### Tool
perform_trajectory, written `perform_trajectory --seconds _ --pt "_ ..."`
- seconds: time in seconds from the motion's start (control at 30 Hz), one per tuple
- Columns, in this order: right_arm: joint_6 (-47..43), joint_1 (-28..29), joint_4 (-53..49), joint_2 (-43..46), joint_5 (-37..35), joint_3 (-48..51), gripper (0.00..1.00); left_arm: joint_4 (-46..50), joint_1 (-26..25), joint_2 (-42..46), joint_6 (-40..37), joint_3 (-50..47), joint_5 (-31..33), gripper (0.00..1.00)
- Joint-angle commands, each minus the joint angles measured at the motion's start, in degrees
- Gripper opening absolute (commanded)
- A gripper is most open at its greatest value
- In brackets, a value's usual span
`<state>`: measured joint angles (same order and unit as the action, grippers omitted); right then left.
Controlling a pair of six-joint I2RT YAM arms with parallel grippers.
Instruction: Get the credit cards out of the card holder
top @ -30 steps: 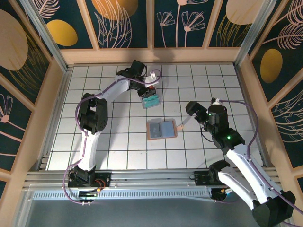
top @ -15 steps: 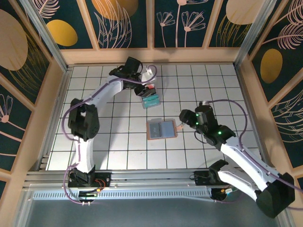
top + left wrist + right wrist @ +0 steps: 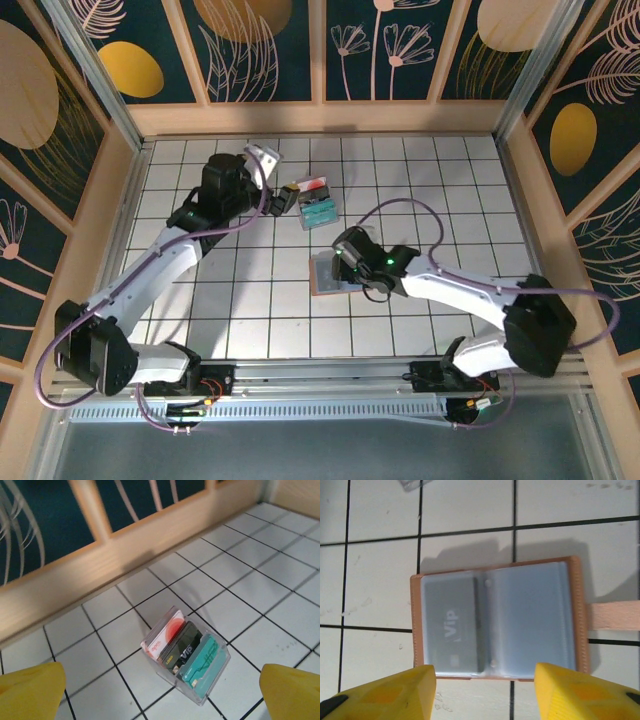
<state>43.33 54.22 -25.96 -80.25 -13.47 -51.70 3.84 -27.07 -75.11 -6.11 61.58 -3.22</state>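
Task progress, seen from above and from both wrists. The pinkish-tan leather-like bifold card holder [image 3: 532, 620] lies opened flat on the white tiled surface [image 3: 250, 300], near its middle, grey-blue inner sleeves facing up and its tan strap tab [image 3: 615, 616] sticking out to one side.

My right tool [image 3: 482, 672] hangs directly over the holder. Its yellow fingers [image 3: 385, 690] stand apart with nothing between them, so it grips nothing. One grey card marked "Vip" [image 3: 451, 625] sits inside the left-hand sleeve. The right-hand sleeve looks empty, though through the cloudy plastic I cannot be sure.

Farther back on the surface stands a small clear plastic tray [image 3: 223, 656], well apart from the holder. It carries three cards on edge: a red-and-white card [image 3: 165, 632], a black card [image 3: 181, 647] and a teal card [image 3: 201, 666]. My left tool [image 3: 160, 695] is high above the surface, off to the left of this tray, jaws spread wide and empty.

Judgement: the task is well advanced but not finished. The three cards in the tray are out of the holder, and at least the grey card remains to be drawn from its sleeve. That card lies flat under plastic, so I expect it to need a pinch at its exposed edge while the holder is kept from sliding.
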Motion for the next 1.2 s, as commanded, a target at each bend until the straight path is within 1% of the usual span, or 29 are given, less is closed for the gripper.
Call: perform_trajectory --seconds 0.0,0.13,0.27,0.37,0.6,0.83,0.97,1.17 --pt "-0.54 1.71 -2.78 -4.11 -2.71 -3.28 0.52 -5.50 -0.15 2.85 12.15 -4.59 8.44 0.99" --pt "-1.95 2.21 -0.70 -8.13 -0.06 -4.70 0.51 -5.34 -0.17 5.74 18.65 -9.96 9.99 0.99" --pt "-2.89 2.20 -0.83 -12.25 1.10 -6.85 0.51 -8.21 -0.17 8.62 24.77 -15.85 13.61 0.99" --pt "-3.51 2.21 -1.28 -14.33 1.59 -8.32 0.51 -10.23 -0.18 10.13 27.45 -18.79 15.75 0.99" --pt "-4.53 2.20 -0.50 -16.18 2.70 -8.47 0.53 -9.37 -0.18 11.10 31.48 -20.08 19.08 0.99" --pt "-6.48 2.12 -0.19 -18.31 3.34 -9.34 0.52 -11.41 -0.18 13.59 36.08 -24.01 23.28 0.99" --pt "-7.49 1.95 0.28 -18.67 3.61 -9.63 0.52 -13.49 -0.17 15.23 37.91 -26.02 24.02 0.99" --pt "-7.49 1.42 1.42 -19.87 4.42 -9.04 0.52 -13.24 -0.17 15.08 38.29 -25.90 24.60 0.99"
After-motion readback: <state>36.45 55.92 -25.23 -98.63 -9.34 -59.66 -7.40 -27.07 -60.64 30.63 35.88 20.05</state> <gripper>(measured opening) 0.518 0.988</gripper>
